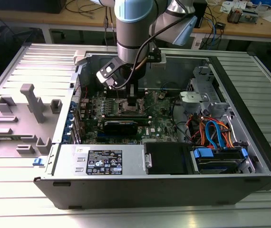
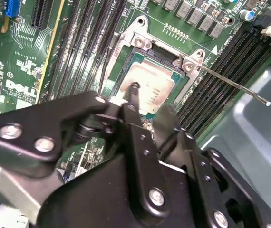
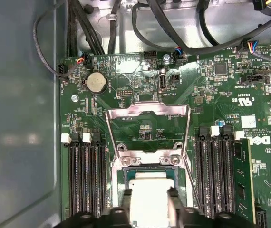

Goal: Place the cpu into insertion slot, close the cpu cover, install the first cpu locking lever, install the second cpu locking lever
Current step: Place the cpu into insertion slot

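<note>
While the windowed cpu cover (image 3: pixel 147 110) stands open, the pincer (image 3: pixel 150 199) straddles the dull-silver cpu (image 2: pixel 152 85) — grip unclear.

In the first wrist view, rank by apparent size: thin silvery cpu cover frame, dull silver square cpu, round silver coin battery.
1. cpu cover frame
2. cpu, partly hidden
3. coin battery

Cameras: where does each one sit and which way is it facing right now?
Exterior view: off the arm, above the open computer case, looking down into it; the arm reaches down to the motherboard.
First wrist view: on the arm, looking down at the open cpu cover and the cpu; the gripper shows at the cpu.
Second wrist view: on the arm, looking obliquely past the gripper's black linkage at the cpu.
Shared: both wrist views show the cpu in the insertion slot.
</note>
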Tool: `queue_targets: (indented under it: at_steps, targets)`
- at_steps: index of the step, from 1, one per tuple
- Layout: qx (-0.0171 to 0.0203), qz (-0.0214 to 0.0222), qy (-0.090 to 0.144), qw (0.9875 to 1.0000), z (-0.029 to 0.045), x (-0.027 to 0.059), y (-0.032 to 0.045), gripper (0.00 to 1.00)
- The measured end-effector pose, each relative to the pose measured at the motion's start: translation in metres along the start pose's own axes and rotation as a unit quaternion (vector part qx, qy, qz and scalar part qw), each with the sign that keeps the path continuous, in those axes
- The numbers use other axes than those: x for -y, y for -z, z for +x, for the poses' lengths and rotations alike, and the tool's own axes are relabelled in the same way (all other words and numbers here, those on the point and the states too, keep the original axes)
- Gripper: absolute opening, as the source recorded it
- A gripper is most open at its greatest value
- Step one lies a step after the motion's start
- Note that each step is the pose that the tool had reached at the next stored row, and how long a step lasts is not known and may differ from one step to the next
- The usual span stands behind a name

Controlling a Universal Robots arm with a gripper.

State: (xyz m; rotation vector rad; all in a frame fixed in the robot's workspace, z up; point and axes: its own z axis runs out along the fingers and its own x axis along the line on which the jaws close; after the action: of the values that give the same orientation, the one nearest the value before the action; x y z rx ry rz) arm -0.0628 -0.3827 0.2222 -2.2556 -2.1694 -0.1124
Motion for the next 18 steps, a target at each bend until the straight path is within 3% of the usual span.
queue_targets:
  at_steps: [2,3,4,6,8,10,12,16,18]
  targets:
    - [0.0,0.0001,0.0,1.0,0.0,0.0,0.0,0.35]
    - [0.0,0.0001,0.0,1.0,0.0,-0.0001,0.0,0.23]
    - [0.0001,0.0,0.0,1.0,0.0,0.0,0.0,0.23]
    - [0.0001,0.0001,0.0,1.0,0.0,-0.0001,0.0001,0.11]
    - [0.0004,0.0031,0.0,1.0,0.0,-0.0002,0.0001,0.11]
    - [0.0009,0.0163,-0.001,0.9999,0.0,-0.0001,0.0,0.11]
    - [0.0009,0.0179,0.003,0.9998,0.0,0.0,0.0001,0.11]
    - [0.0,0.0197,0.035,0.9992,0.0001,-0.0001,0.0003,0.11]
    - [-0.0001,0.0198,0.037,0.9991,0.0001,-0.0003,0.0014,0.11]
